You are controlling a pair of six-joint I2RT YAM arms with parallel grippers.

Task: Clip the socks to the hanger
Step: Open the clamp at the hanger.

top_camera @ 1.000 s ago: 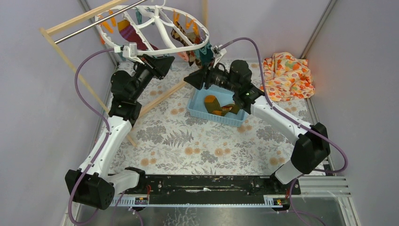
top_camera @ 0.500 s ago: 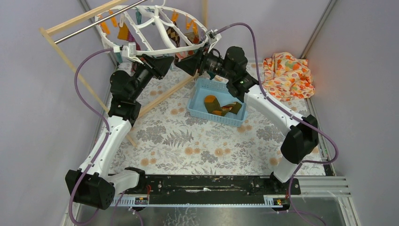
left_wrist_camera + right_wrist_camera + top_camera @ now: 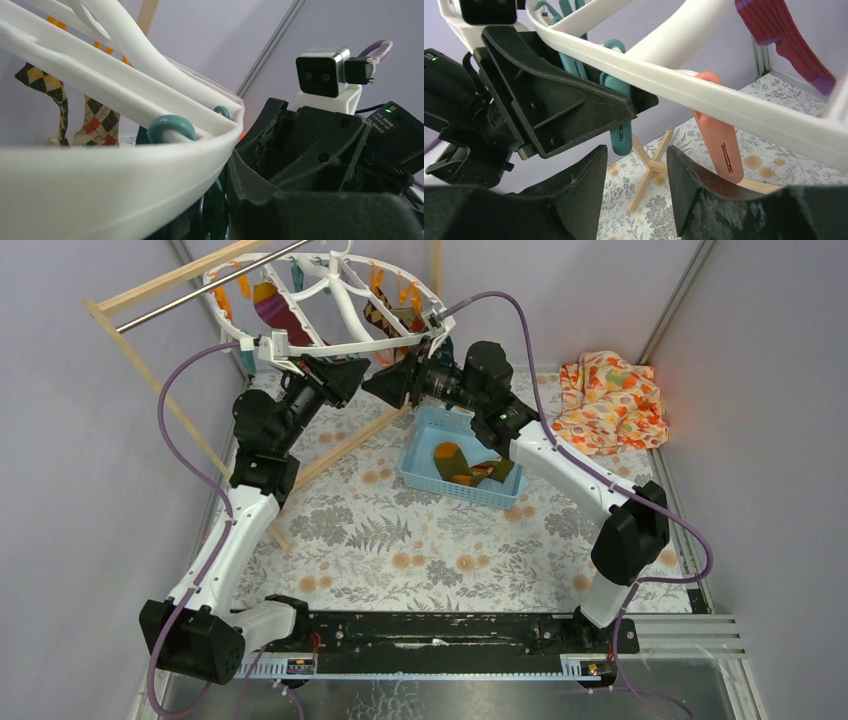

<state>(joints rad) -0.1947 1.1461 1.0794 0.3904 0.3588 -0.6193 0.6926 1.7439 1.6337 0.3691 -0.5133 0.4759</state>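
Lilac-grey walls close in a table (image 3: 420, 540) under a grey floral covering. At its far left corner the white oval hanger (image 3: 330, 290) hangs off the metal bar of a wooden rack (image 3: 160, 285). It already carries a maroon sock (image 3: 784, 30) and brown-orange argyle socks (image 3: 95, 120).

The left fingers (image 3: 569, 107) sit hard against the near rim of the ring, among its teal clips. Whether they are clenched on the rim cannot be told from any view. The right fingers (image 3: 574, 200) are parted with nothing between them. They are raised just under the rim, near a hanging teal clip (image 3: 621, 130) and an orange clip (image 3: 719, 145).

More socks, a mustard one and an argyle one, lie in the blue basket (image 3: 415, 455) toward the far edge, below the right arm. An orange floral cloth (image 3: 610, 400) is bunched at the far right corner.

This looks like the gap between one sock and the next. The right arm probably has to close at the rim of the ring. Then the left arm would let go of the ring.
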